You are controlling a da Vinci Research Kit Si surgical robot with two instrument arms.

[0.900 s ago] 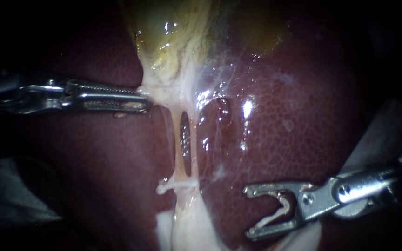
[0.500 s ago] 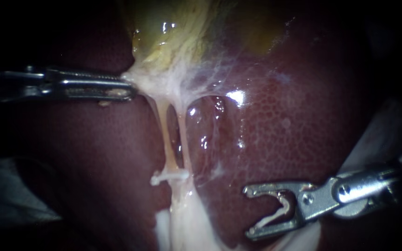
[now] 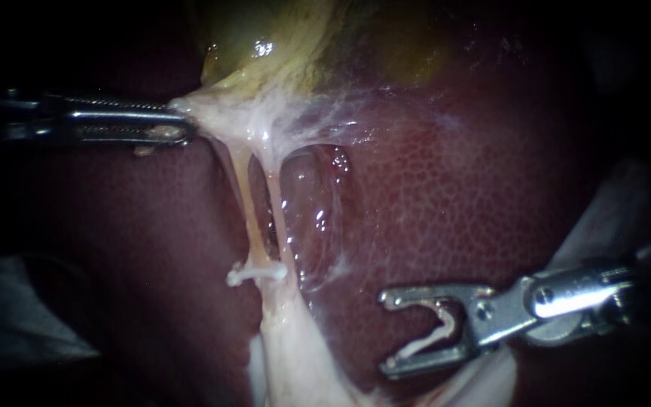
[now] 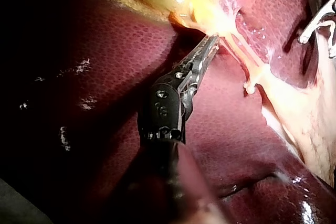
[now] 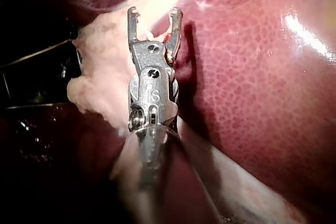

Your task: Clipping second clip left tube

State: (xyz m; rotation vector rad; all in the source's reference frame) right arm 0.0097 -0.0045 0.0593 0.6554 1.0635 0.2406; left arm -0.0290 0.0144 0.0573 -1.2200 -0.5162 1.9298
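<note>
My left instrument (image 3: 178,120), its jaws pinching the pale whitish tissue (image 3: 227,124) under the yellow-green gallbladder (image 3: 295,45), has drawn it further left. The thin pale left tube (image 3: 244,197) is now taut, with a slit between it and the neighbouring tube (image 3: 276,215), which could still get caught. A small white clip (image 3: 255,273) crosses its lower end, and the stretch above is bare. Over the dark red liver (image 3: 476,196), my right instrument (image 3: 386,333) has edged nearer, jaws spread, cradling an open white clip (image 3: 427,341), well apart from the tube.
</note>
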